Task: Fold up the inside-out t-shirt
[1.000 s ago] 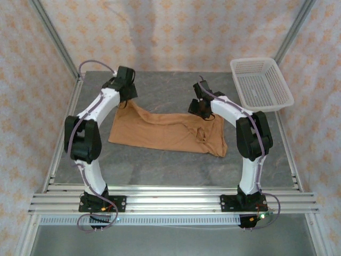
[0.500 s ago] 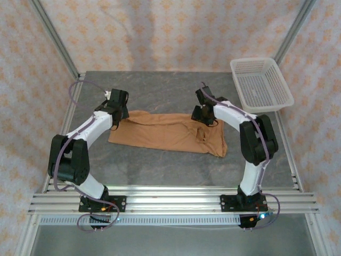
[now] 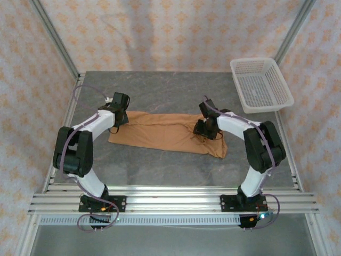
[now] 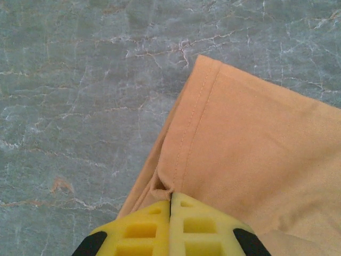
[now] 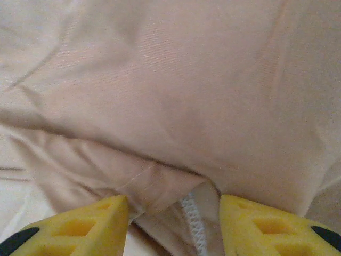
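On my feed, the orange-tan soft-fabric short-sleeved t-shirt [image 3: 160, 133] lies flattened in a long band across the middle of the grey marbled tabletop [image 3: 160, 168]. At the shirt's far left corner, the left yellow-fingered gripper [image 4: 170, 210] is pressed together, pinching the stitched hem edge. Over the shirt's right part, the right yellow-fingered gripper [image 5: 173, 205] is partly open above a fold, and I see white seam stitching [image 5: 193, 224] between its fingers. Beyond the shirt's right end sits a white plastic mesh basket [image 3: 239, 88].
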Controlling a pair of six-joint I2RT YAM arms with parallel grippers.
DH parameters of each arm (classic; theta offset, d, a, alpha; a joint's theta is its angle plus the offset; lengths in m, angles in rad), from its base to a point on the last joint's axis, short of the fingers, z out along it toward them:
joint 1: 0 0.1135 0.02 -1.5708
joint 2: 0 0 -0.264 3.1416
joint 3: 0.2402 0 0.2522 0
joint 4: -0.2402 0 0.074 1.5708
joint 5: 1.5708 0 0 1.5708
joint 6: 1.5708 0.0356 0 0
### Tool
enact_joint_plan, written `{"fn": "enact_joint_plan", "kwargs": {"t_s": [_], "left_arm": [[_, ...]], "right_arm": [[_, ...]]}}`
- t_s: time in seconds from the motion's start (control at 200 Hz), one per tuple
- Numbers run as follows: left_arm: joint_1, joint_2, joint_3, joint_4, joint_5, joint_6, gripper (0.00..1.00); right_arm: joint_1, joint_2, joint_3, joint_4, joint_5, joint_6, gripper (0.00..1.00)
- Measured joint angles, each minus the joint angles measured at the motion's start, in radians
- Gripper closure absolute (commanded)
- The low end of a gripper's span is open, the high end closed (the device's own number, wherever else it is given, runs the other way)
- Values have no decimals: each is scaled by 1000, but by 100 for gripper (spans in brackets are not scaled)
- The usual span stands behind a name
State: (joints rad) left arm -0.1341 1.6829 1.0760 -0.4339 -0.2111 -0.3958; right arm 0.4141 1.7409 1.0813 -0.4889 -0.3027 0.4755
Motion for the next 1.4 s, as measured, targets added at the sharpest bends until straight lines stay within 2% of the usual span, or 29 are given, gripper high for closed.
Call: {"fn": "enact_joint_plan", "kwargs": {"t_s": [0.205, 0.415, 0.631, 0.736, 0.826, 0.966, 1.191, 1.401], "left_arm": [[28, 24, 8, -45, 47, -39, 100], [68, 80, 41, -81, 114, -76, 100], [69, 87, 61, -90, 154, -87, 100], [69, 87, 61, -100, 155, -95, 100], [70, 87, 63, -109, 155, -101, 100], [71, 94, 89, -138, 155, -102, 100], [82, 120, 157, -164, 151, -100, 100], [127, 144, 203, -185, 150, -92, 100]], "right_arm": [[14, -38, 10, 10, 0, 3, 47], [23, 14, 50, -8, 17, -25, 44], [135, 80, 127, -74, 119, -72, 45], [183, 105, 164, -96, 184, -92, 55], [202, 118, 190, -124, 239, -100, 77], [214, 119, 204, -156, 307, -116, 100], [243, 77, 205, -226, 361, -114, 100], [253, -122, 157, -249, 374, -109, 100]]}}
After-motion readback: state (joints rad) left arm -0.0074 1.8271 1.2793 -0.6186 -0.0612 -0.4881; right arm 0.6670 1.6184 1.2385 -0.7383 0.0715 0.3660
